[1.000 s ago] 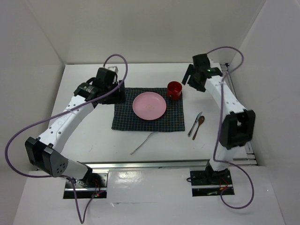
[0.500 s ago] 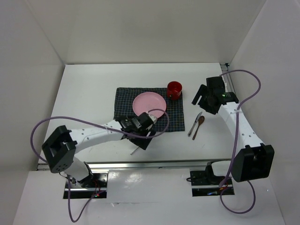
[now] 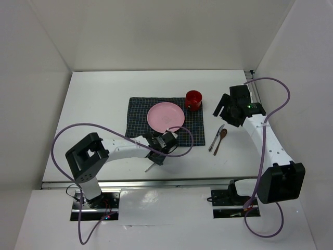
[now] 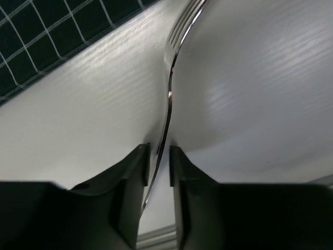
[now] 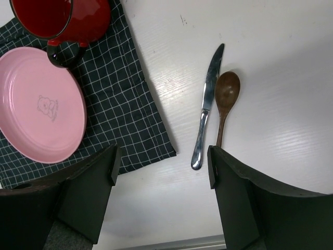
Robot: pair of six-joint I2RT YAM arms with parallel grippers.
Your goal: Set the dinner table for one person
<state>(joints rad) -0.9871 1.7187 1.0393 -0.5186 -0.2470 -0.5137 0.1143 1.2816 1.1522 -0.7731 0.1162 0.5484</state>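
On the white dinner table (image 3: pixel 99 109) a dark checked mat (image 3: pixel 192 130) carries a pink plate (image 3: pixel 165 117) and a red mug (image 3: pixel 193 100). A silver fork (image 3: pixel 150 167) lies on the table in front of the mat. My left gripper (image 3: pixel 157 155) is low over it. In the left wrist view the fork (image 4: pixel 169 88) runs between the two fingers of that gripper (image 4: pixel 158 151), which stand narrow with a thin gap still showing. My right gripper (image 5: pixel 162 156) hovers open above the knife (image 5: pixel 207 104) and wooden spoon (image 5: pixel 225 101), holding nothing.
The knife (image 3: pixel 217 136) and spoon (image 3: pixel 220 139) lie side by side just right of the mat. A silver rail (image 3: pixel 171 182) runs along the near table edge, close in front of the fork. White walls enclose the table on three sides.
My left arm swung from the mat's far left corner down to the fork at the front, and its jaws have narrowed round the handle. My right arm drew back to the right, then held still.
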